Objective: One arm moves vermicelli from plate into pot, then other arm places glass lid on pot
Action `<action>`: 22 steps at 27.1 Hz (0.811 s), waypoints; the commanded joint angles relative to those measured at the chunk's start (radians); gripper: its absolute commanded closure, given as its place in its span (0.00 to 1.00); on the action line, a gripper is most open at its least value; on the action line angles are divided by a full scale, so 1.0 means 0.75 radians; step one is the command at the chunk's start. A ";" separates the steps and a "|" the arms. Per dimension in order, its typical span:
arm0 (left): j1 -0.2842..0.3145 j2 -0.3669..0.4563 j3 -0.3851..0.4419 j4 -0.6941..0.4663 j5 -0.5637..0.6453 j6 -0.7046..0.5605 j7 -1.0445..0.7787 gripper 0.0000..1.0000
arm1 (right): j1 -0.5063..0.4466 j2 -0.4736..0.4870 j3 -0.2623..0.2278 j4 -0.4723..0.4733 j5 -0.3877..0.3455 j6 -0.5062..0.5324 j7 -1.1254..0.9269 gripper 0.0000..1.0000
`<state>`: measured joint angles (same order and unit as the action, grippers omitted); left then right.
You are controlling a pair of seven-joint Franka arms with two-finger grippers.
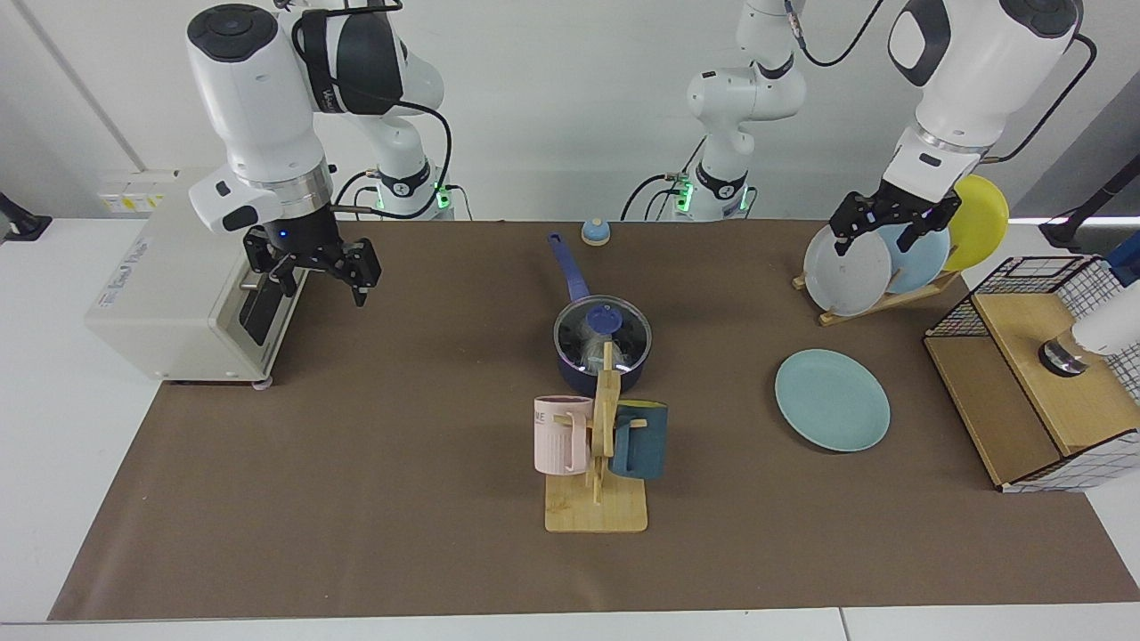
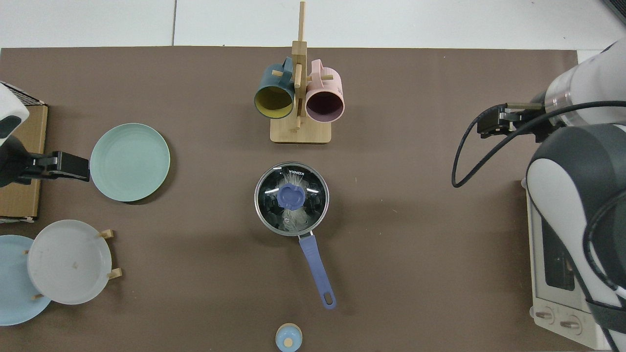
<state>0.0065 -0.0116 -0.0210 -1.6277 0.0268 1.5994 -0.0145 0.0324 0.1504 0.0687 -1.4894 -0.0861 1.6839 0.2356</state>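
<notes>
Facing view: glass lid on pot.

White lettering on the glass lid, near its rim on the mug-rack side, seems to read "KONKA". The pink mug shows the letters "ME" at its top edge. There is printed wording on the toaster oven, on its side and front, too small to read
</notes>
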 commanded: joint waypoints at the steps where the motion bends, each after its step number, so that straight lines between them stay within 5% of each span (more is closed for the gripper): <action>1: 0.000 -0.015 0.004 -0.010 0.030 0.021 0.013 0.00 | -0.064 -0.163 0.019 -0.208 0.053 0.017 -0.105 0.01; 14: 0.000 -0.015 0.006 -0.010 0.030 0.021 -0.003 0.00 | -0.064 -0.346 0.015 -0.448 0.049 0.033 -0.116 0.01; 22: 0.000 -0.015 0.004 -0.010 0.030 0.021 0.009 0.00 | -0.072 -0.317 0.017 -0.411 0.051 0.037 -0.157 0.01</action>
<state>0.0065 -0.0117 -0.0186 -1.6277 0.0272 1.6031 -0.0147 0.0039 -0.0766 0.0715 -1.7819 -0.0639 1.6873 0.1778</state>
